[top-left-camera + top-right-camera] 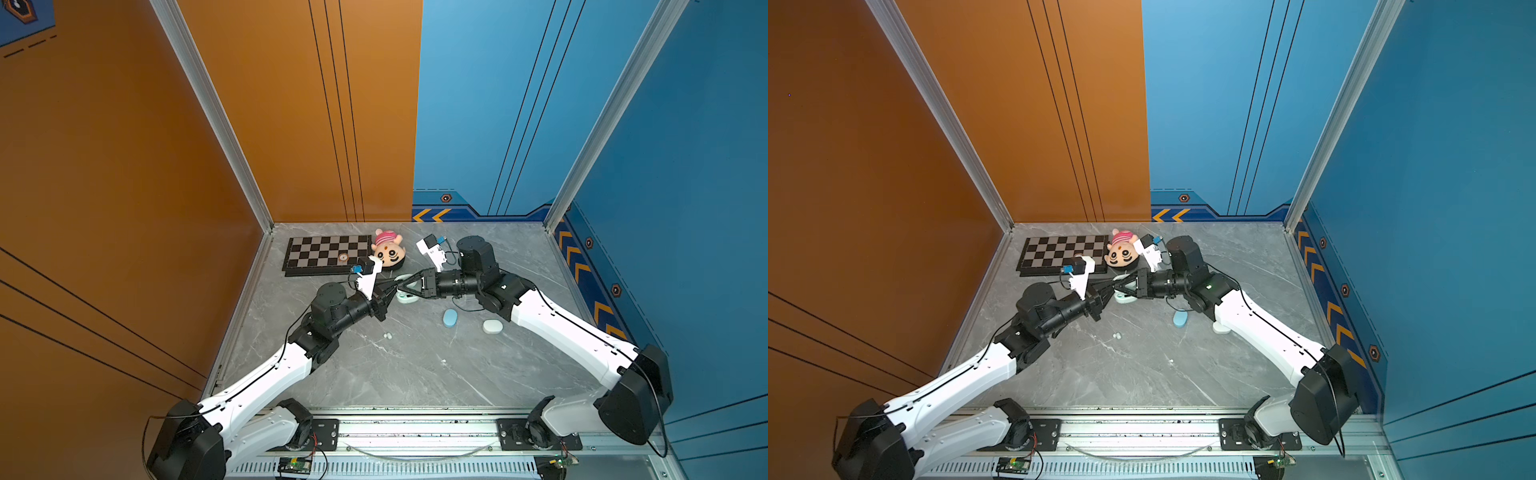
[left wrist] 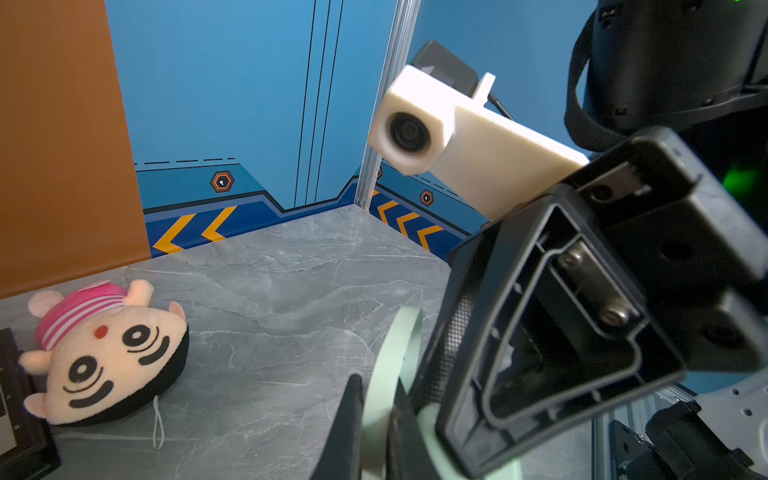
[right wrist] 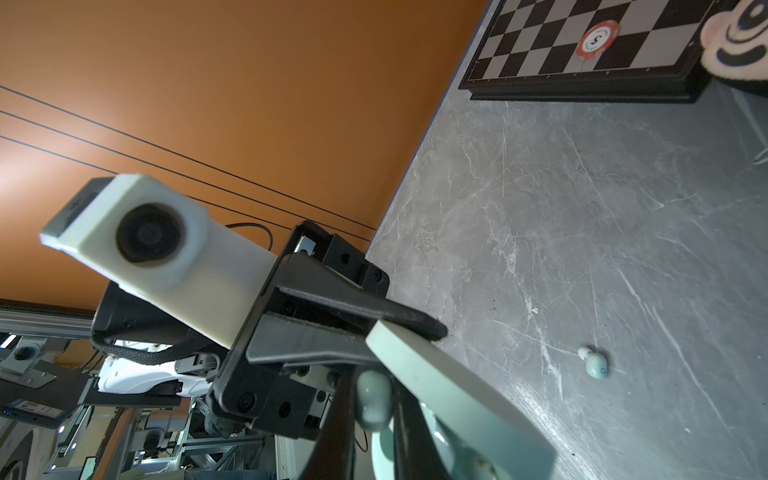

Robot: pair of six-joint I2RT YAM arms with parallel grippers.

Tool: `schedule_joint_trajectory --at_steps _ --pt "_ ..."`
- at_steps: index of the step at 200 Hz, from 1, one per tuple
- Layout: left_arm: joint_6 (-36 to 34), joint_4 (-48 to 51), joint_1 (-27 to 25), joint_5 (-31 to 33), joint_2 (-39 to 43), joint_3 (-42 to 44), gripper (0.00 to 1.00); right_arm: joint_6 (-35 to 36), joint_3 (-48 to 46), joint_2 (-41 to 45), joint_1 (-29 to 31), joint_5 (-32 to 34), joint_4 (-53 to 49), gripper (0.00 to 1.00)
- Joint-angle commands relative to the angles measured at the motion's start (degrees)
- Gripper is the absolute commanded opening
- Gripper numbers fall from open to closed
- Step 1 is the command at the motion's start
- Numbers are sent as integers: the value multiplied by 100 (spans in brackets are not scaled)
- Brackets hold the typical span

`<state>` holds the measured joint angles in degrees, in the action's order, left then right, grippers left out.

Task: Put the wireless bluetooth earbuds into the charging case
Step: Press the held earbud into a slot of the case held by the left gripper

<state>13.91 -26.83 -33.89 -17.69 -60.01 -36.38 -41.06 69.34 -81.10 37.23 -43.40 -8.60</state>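
I have the left gripper [image 2: 376, 384] pinched narrow on the raised lid [image 2: 401, 332] of the mint charging case [image 1: 406, 297], bracing the smooth oval shell well above the polished marble-look table [image 1: 415, 374]. The right gripper [image 3: 371, 388] is nipped on a glossy bean-shaped earbud [image 3: 372, 405] just over the case's open base, I judge ready for seating. One loose earbud lies on the table at seven o'clock from the case
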Motion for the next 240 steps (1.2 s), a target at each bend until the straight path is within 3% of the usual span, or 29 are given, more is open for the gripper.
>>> schedule_joint_trajectory --at_steps 1,240 --pt "-125 -349 -52 -127 31 -167 0 274 -25 176 -78 -133 -323 6" --pt "-331 -402 -135 323 94 -169 0 153 -39 283 -22 -406 -458 6"
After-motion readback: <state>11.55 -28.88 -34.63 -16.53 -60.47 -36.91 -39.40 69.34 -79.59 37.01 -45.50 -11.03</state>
